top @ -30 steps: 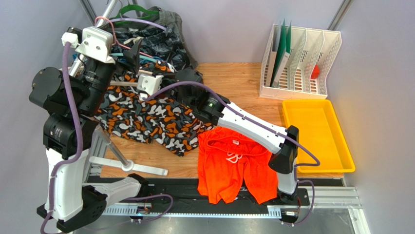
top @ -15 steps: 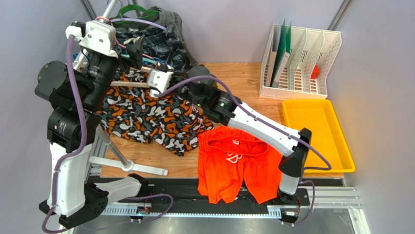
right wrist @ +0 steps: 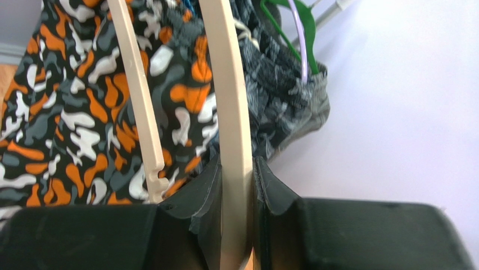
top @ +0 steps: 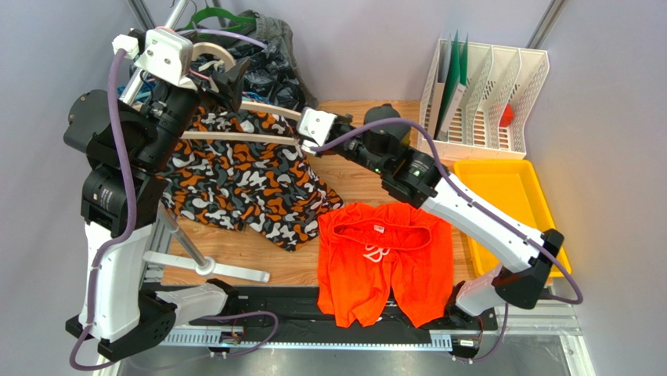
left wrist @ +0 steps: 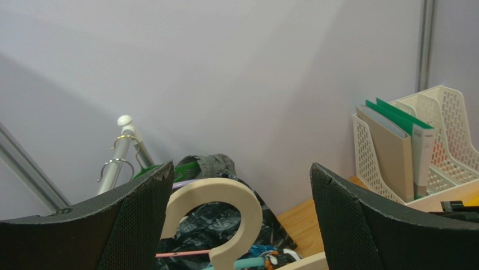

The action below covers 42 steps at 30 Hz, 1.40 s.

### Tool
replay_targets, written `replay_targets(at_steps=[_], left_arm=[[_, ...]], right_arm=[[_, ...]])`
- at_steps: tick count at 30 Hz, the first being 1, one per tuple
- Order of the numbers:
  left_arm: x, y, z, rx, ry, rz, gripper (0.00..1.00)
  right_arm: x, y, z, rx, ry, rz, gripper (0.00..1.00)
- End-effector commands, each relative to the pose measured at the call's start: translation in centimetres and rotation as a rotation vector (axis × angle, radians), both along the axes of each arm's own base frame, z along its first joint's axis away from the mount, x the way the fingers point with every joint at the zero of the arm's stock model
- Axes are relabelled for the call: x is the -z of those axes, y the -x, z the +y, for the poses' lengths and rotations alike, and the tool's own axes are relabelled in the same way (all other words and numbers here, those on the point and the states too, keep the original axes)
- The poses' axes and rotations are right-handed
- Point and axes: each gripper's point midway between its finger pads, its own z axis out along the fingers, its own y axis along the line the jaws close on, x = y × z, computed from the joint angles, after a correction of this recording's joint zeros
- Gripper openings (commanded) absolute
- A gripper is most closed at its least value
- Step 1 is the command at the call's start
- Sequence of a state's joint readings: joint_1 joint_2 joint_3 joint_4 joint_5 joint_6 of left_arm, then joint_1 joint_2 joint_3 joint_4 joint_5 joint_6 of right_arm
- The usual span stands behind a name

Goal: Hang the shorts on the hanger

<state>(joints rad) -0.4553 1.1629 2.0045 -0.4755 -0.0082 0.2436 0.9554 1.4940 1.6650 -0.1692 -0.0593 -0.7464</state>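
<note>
The orange-red shorts point(top: 382, 262) lie flat on the table near its front edge, with no gripper on them. The cream hanger point(top: 258, 138) hangs in the air at the back left, over the camouflage shorts. My right gripper point(top: 307, 130) is shut on the end of the hanger's sloping shoulder point(right wrist: 231, 112), and the crossbar point(right wrist: 135, 101) runs beside it. Seen from its own wrist, that right gripper point(right wrist: 237, 169) pinches the bar between both pads. My left gripper point(top: 227, 78) is open, and the hanger's thick hook point(left wrist: 225, 197) stands between its fingers point(left wrist: 135, 225).
Black, orange and white camouflage shorts point(top: 235, 184) are spread at the left. Behind them a metal rail point(top: 168, 19) carries thin hangers and dark clothes point(top: 270, 59). A white file rack point(top: 481, 102) and a yellow tray point(top: 552, 235) stand at the right. A stand's foot point(top: 207, 266) lies front left.
My right gripper has carried the hanger's end to the right and a little back. The left gripper moved slightly and opened wider, and the hook now shows between its fingers.
</note>
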Motion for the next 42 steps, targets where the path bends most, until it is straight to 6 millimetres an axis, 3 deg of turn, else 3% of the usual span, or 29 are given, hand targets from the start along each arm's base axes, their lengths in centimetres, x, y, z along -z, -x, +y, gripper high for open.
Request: replay_targets(at_steps=[1,3,4,5,6,8,12,18,21,22,23,24,28,31,39,42], left_arm=[[-0.8,0.5,-1.7,0.108,0.041,-0.001,0.94],[-0.5,1.0,-3.2,0.194,0.026,0.005,0.95],[-0.2,1.5,-4.2,0.257,0.014,0.010,0.95],[0.0,1.7,-4.8,0.294,0.012,0.013,0.95],[0.2,2.0,-5.5,0.339,0.019,0.027,0.95],[1.1,2.7,-7.5,0.459,0.003,0.055,0.96],[4.0,3.4,-10.6,0.649,-0.063,0.130,0.97],[9.9,4.7,-13.5,0.884,-0.200,0.243,0.96],[14.3,5.0,-14.1,0.941,-0.307,0.308,0.94],[17.0,5.2,-14.2,0.959,-0.338,0.387,0.94],[18.4,5.1,-14.2,0.966,-0.407,0.359,0.93],[20.8,5.7,-14.0,0.984,-0.439,0.421,0.92],[24.9,6.3,-13.6,1.002,-0.508,0.465,0.90],[27.6,6.7,-13.4,1.021,-0.533,0.497,0.90],[34.7,6.2,-14.1,1.023,-0.657,0.619,0.88],[36.7,7.3,-14.5,1.072,-0.725,0.638,0.87]], right_arm=[[-1.7,1.1,-4.1,0.012,-0.051,0.015,0.00],[-1.9,1.6,-6.7,0.015,-0.046,0.025,0.00],[-0.9,1.9,-7.4,0.010,-0.034,0.052,0.00],[-1.4,3.4,-8.7,-0.019,-0.036,0.055,0.00],[-0.9,3.6,-9.9,-0.011,-0.027,0.063,0.00],[0.8,5.4,-12.2,-0.014,0.016,0.090,0.00],[5.0,7.3,-17.3,0.066,0.089,0.169,0.00],[11.4,9.9,-23.1,0.224,0.139,0.252,0.00],[14.2,11.2,-25.5,0.282,0.172,0.288,0.00],[15.1,11.6,-26.0,0.294,0.188,0.299,0.00],[15.6,12.2,-27.1,0.317,0.185,0.300,0.00],[16.7,12.6,-27.3,0.320,0.187,0.325,0.00],[18.7,14.2,-29.8,0.367,0.223,0.353,0.00],[18.7,15.1,-30.5,0.364,0.221,0.330,0.00],[18.8,16.3,-29.5,0.263,0.256,0.311,0.00],[18.5,16.3,-29.2,0.240,0.269,0.298,0.00]])
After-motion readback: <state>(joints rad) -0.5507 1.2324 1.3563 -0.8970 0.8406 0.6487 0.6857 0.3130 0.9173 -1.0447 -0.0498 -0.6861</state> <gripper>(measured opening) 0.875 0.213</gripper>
